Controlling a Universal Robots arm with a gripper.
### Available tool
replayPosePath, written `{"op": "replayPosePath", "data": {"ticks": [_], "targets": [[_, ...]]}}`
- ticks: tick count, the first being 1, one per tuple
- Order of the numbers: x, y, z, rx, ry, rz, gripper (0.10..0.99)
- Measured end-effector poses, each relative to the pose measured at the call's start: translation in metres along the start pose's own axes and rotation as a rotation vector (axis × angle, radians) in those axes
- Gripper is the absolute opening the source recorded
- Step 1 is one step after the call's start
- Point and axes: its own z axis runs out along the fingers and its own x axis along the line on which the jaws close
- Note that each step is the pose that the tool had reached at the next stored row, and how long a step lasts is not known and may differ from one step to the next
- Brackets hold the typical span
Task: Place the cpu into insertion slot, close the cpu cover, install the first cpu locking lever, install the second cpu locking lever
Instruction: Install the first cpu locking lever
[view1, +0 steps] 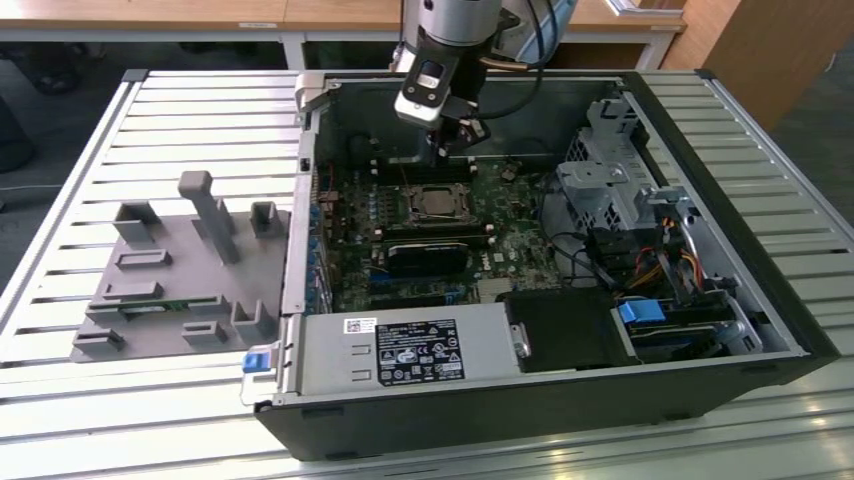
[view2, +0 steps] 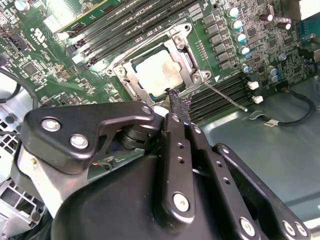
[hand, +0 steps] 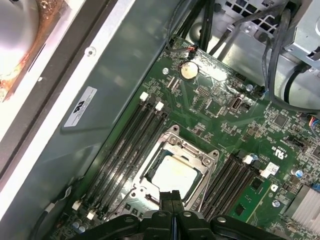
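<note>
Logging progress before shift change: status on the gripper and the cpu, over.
Gripper shut, nothing in it, tips at edge of cpu cover. Cpu seated, cover down over it. Thin lever juts out beside cover; nothing in the way.

above cpu cover: open | both flanks: memory slots | exterior view's right: drive cage, cables

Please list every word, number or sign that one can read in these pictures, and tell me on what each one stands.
No text can be read with certainty.
Black label on the power supply: print too small to read.
White sticker on the case wall: blurred.
White marks on the green board: too small to read.
</note>
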Motion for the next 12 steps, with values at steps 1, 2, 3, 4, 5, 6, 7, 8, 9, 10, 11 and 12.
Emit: {"op": "replayPosePath", "data": {"ticks": [1, 2, 3, 4, 5, 6, 7, 8, 9, 10, 11, 12], "targets": [[0.0, 0.0, 0.0, 0.0, 0.0, -0.003, 0.11], [0.0, 0.0, 0.0, 0.0, 0.0, -0.005, 0.11], [0.0, 0.0, 0.0, 0.0, 0.0, -0.008, 0.11], [0.0, 0.0, 0.0, 0.0, 0.0, -0.01, 0.11], [0.0, 0.0, 0.0, 0.001, 0.0001, -0.013, 0.11], [0.0, 0.0, 0.0, 0.001, 0.0, -0.015, 0.11], [0.0, 0.0, 0.0, 0.001, 0.0001, -0.018, 0.11], [0.0, 0.0, 0.0, 0.001, 0.0001, -0.02, 0.11], [0.0, 0.0, 0.0, 0.001, 0.0001, -0.022, 0.11], [0.0, 0.0, 0.0, 0.001, 0.0001, -0.025, 0.11], [0.0, 0.0, 0.0, 0.001, 0.0001, -0.027, 0.11], [0.0, 0.0, 0.0, 0.001, 0.0001, -0.03, 0.11]]}}
